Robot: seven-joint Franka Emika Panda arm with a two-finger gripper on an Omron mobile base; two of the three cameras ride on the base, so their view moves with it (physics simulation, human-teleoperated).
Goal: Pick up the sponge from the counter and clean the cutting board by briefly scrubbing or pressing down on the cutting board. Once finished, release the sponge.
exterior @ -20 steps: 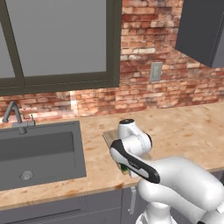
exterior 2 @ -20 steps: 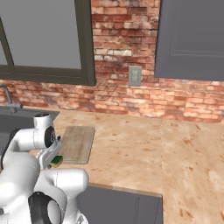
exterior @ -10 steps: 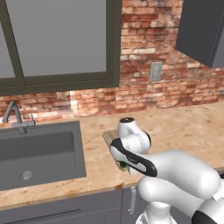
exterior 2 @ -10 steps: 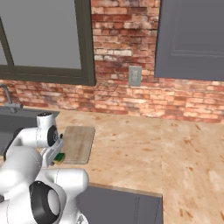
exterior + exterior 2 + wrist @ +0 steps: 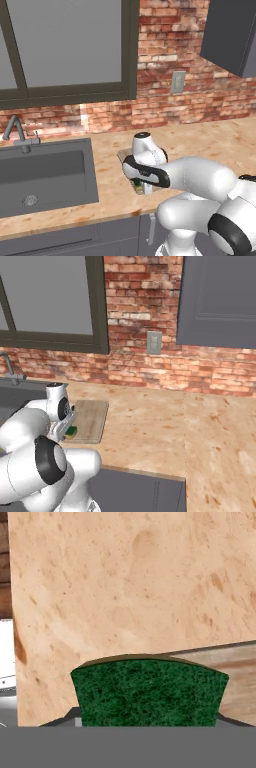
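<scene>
**Sponge at the board's near corner, gripper low over it**

The sponge [image 5: 149, 689] fills the lower middle of the hand view, its dark green scrubbing face turned to the camera, directly in front of the gripper [image 5: 147, 722]. From the right base view a small patch of green and yellow [image 5: 72, 431] shows under the hand, at the near left corner of the cutting board [image 5: 91, 419]; whether it rests on the wood or on the stone just beside it I cannot tell. From the left base view a sliver of green [image 5: 136, 183] peeks out beneath the forearm.

The finger tips are barely visible at either side of the sponge's base, so it is not clear whether they are pressing on it or merely flanking it.

The board lies flat on the counter [image 5: 150, 426], just right of the dark sink [image 5: 45, 175], with the brick wall [image 5: 145, 361] and the window [image 5: 65, 45] behind.

My guess is that the sponge is already gripped and being moved. The risks seem plain enough. If the fingers hold the sponge off-centre, the soft block could squirm out sideways, and the sink edge is near on that side. A grip taken too shallow may let it slip free as it is dragged across the grain. And pressing down hard near the board's corner could make the board slide on the smooth stone.
</scene>
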